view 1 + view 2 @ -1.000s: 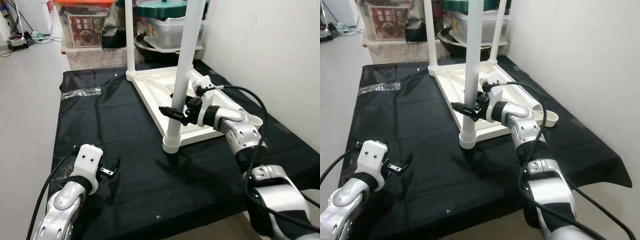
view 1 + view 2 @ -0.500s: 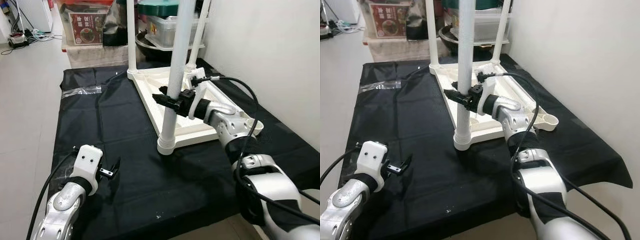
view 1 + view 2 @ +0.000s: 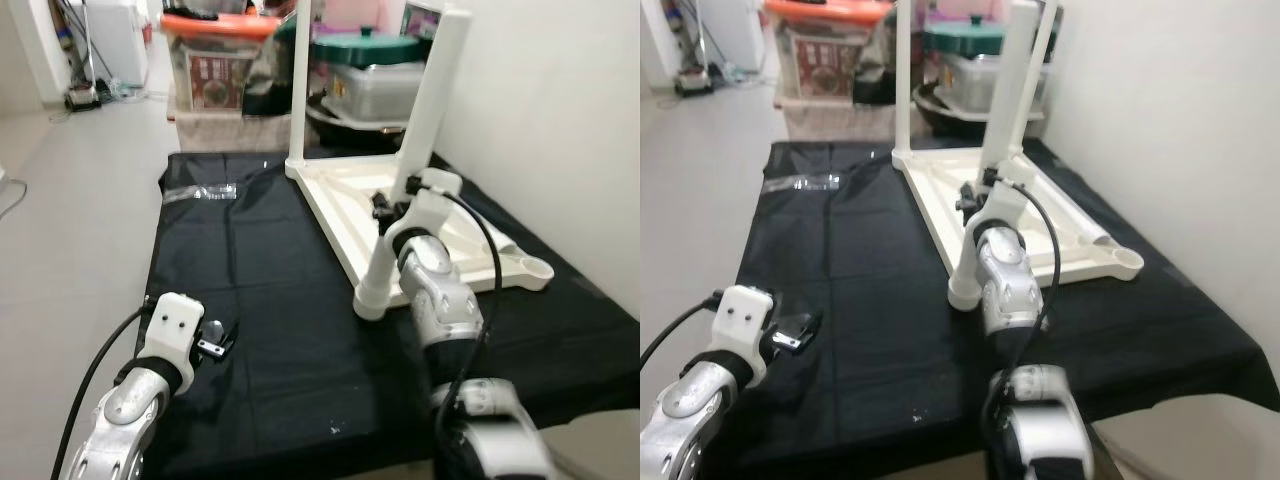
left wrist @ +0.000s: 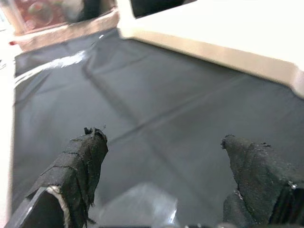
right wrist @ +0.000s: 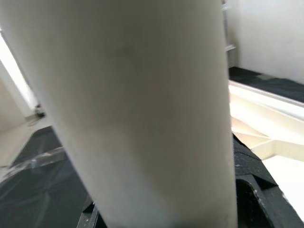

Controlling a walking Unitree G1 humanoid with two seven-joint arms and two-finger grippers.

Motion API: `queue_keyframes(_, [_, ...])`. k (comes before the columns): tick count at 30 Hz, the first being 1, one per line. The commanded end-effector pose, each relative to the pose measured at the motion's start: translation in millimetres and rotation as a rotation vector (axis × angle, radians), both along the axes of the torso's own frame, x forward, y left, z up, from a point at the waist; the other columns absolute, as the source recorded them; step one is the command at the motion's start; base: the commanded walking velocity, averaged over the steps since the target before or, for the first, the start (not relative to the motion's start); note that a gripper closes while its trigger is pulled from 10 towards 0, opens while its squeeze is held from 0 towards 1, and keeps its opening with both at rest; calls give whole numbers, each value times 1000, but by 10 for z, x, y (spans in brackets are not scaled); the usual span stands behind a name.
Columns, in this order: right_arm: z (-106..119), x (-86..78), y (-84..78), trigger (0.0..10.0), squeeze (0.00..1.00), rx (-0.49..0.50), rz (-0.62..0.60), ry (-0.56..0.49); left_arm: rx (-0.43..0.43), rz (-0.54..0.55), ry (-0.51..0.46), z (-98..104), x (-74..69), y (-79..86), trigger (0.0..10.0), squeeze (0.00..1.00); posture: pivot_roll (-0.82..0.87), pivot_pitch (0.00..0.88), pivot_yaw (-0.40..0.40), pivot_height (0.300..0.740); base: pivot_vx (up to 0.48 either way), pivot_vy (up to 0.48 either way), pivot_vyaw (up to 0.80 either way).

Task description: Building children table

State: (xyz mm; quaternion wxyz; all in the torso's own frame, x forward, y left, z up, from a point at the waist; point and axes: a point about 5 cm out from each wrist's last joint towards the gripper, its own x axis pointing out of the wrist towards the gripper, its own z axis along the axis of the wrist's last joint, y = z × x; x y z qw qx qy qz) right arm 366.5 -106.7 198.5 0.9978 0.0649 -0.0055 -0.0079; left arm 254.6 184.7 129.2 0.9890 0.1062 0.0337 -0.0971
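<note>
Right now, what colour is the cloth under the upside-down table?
Black. The cloth under the white table shows best in the left eye view.

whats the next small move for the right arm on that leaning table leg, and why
Probably tip the white leg back upright with the right end effector, which is clamped round it. The leg leans away from the socket collar at the near corner of the upturned tabletop, while the far leg stands straight. The left end effector hangs open over the black cloth.

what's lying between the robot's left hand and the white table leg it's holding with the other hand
Only bare black cloth lies between the left hand and the table leg in the right hand; the left eye view shows it.
</note>
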Motion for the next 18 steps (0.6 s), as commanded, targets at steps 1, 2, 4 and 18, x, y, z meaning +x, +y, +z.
queue_keyframes(1, [-258,-46,158,0,0,60,34,125,14,-16,6,7,31,-21,10000,0,46,0,-60,740,0,0,0])
queue_keyframes(2, [-195,-2,248,10000,0,73,84,96,16,-20,0,31,54,-28,10000,0,50,0,-65,740,0,0,0])
queue_keyframes(4, [-103,49,276,10000,753,83,122,48,17,-21,-7,50,62,-28,10000,0,55,0,-72,740,0,0,0])
queue_keyframes(18, [449,112,197,10000,0,67,697,-223,13,-17,-3,23,36,-14,10000,0,48,0,-72,740,0,0,0])
